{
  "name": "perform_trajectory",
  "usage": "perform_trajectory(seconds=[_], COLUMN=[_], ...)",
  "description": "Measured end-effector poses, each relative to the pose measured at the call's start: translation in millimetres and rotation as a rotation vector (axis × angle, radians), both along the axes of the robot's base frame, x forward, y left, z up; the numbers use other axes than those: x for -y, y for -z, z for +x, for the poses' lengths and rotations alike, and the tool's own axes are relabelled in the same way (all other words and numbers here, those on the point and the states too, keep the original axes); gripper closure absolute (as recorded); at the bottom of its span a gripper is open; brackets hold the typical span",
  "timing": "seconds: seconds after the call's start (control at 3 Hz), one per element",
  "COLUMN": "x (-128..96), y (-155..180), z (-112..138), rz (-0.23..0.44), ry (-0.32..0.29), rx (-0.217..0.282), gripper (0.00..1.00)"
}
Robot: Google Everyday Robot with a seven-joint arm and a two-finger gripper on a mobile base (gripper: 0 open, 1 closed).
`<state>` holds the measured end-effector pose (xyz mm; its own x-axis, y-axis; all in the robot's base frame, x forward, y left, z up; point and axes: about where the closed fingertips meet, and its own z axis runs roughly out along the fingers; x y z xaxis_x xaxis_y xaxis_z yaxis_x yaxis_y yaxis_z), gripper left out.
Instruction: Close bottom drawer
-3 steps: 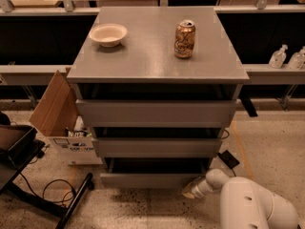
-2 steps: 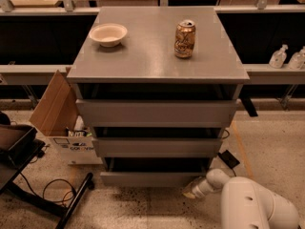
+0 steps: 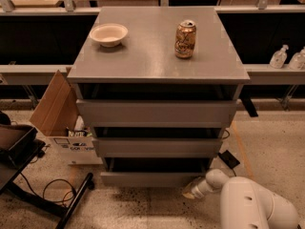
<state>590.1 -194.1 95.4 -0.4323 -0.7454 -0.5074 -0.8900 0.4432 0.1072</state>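
Spreading beneath everything is a speckled floor (image 3: pixel 267 142), with dark shelving along the back. A grey bench (image 3: pixel 143 56) with three drawers stands mid-frame. The white arm (image 3: pixel 257 209) enters low on the right. The bottom drawer (image 3: pixel 152 179) sits lowest, a dark gap above its flat front. The front faces the camera, and its long axis runs left to right. A cardboard box (image 3: pixel 55 106) leans at the left. On the bench top rest a bowl (image 3: pixel 108 34) and a can (image 3: pixel 185 38), well apart. The end effector (image 3: pixel 190 191) is near the floor, just beside the drawer front's right corner; whether it is released or clenched cannot be told.
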Motion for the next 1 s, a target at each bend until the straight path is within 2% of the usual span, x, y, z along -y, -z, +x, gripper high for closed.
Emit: perform_trajectory(seconds=[0.33, 0.67, 1.0], x=[-1.8, -4.4, -5.3], y=[1.8, 4.2, 5.0], z=[-1.8, -4.3, -5.1], rz=[0.002, 0.004, 0.005], ry=[-0.002, -0.004, -0.005], rx=[-0.003, -0.008, -0.01], gripper=[0.36, 0.05, 0.0])
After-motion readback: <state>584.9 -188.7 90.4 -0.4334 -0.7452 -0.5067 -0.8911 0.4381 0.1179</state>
